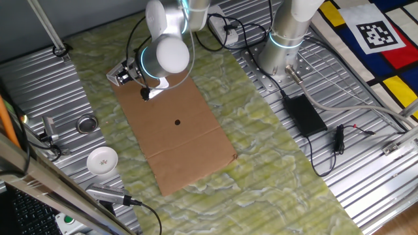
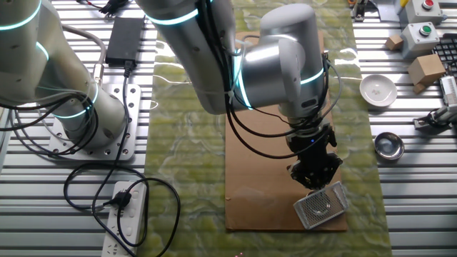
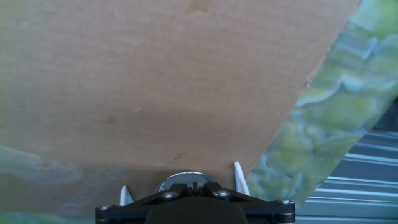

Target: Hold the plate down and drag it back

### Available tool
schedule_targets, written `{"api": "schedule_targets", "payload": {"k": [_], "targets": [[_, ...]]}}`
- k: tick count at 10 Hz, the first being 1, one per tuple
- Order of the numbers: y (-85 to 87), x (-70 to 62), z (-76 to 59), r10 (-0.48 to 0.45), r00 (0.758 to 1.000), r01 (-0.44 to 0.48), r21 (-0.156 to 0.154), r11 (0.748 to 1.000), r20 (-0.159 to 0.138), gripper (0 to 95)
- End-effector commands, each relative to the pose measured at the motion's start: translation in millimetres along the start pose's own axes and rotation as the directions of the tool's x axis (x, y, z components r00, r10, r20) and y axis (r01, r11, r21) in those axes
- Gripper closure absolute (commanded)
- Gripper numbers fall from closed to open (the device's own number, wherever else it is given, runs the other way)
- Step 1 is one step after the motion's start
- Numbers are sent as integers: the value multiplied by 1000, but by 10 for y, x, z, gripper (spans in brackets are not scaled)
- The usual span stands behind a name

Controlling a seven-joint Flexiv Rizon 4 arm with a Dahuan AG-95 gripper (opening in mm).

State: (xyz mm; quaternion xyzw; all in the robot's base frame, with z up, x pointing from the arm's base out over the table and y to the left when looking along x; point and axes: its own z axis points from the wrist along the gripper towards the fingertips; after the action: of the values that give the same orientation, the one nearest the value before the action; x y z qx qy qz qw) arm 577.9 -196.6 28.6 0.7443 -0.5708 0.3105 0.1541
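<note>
The plate (image 3: 169,181) is a small rectangular grey metal mesh piece lying on the brown cardboard sheet (image 3: 174,81). Only its far rim shows in the hand view, just beyond my fingertips. My gripper (image 3: 195,188) is shut, with its tips down on top of the plate. In one fixed view the gripper (image 1: 149,93) is at the cardboard's far left corner, and the arm hides the plate. In the other fixed view the gripper (image 2: 314,178) points down at the cardboard (image 2: 264,178) near its right edge, and the plate shows just below the gripper.
A thicker metal ring with a dark centre (image 1: 87,123) and a white bowl (image 1: 102,160) sit on the ribbed metal table left of the green mat (image 1: 274,163). A black dot (image 1: 177,121) marks the cardboard (image 1: 189,143). A power brick (image 1: 303,113) and cables lie to the right.
</note>
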Motion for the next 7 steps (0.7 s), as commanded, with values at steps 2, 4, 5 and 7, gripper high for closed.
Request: {"api": "schedule_targets", "payload": {"k": [2,4,5,7], "targets": [[-4,-5,1,7,1000,-7,-1,1000,4,950],[-4,-7,4,9,1000,-9,-1,1000,5,950],[-5,-7,4,11,1000,-11,-1,1000,7,950],[-4,-12,13,14,1000,-14,0,1000,10,950]]}}
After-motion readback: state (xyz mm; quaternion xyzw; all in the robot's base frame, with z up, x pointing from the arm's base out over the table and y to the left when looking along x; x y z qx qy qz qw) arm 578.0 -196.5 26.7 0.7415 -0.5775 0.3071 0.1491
